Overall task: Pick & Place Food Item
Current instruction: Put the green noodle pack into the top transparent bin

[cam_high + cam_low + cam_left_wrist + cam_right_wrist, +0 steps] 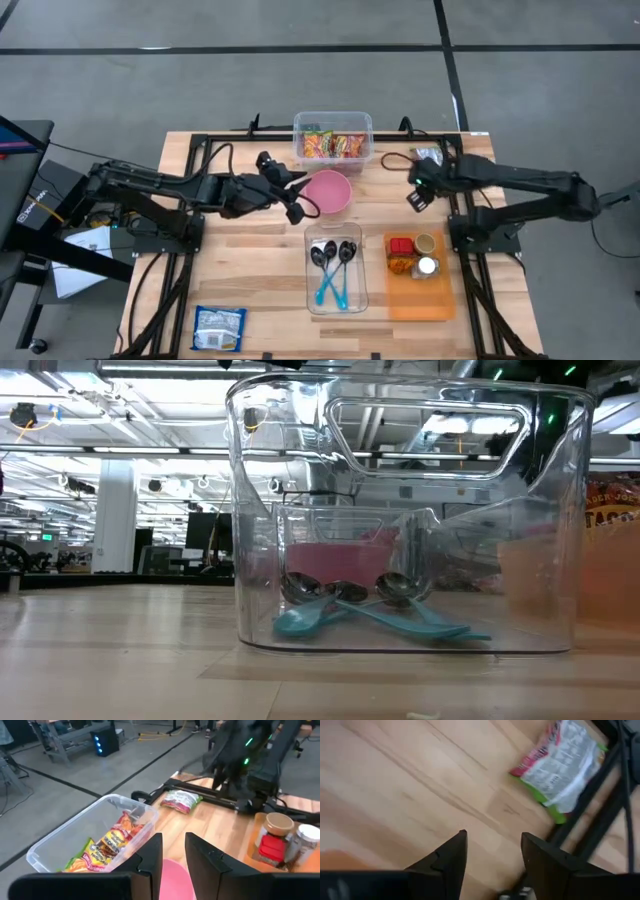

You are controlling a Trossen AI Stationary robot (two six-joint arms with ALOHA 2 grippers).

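A pink bowl [330, 192] sits at the table's middle, just in front of a clear bin [333, 143] of snack packets [112, 845]. My left gripper [298, 203] is high above the bowl's left rim, slightly open. A green, red and white snack bag [430, 156] lies flat on the wood at the far right. My right gripper [416, 194] hangs open just in front of that bag, pointing steeply down at bare wood with nothing between its fingers. The right wrist view shows the bag [560, 767] beyond that open gripper [492, 845]. My left gripper holds nothing between its two fingers [150, 855], which stand a narrow gap apart. The fingers come nearly level from the table's left side. The bowl stands on the table.
A clear container [335, 270] with blue-handled spoons [370, 615] stands in front of the bowl. To its right is an orange tray [420, 295] with jars [415, 255]. A blue and white packet [218, 328] lies near the front left corner. Black frame bars run along both sides.
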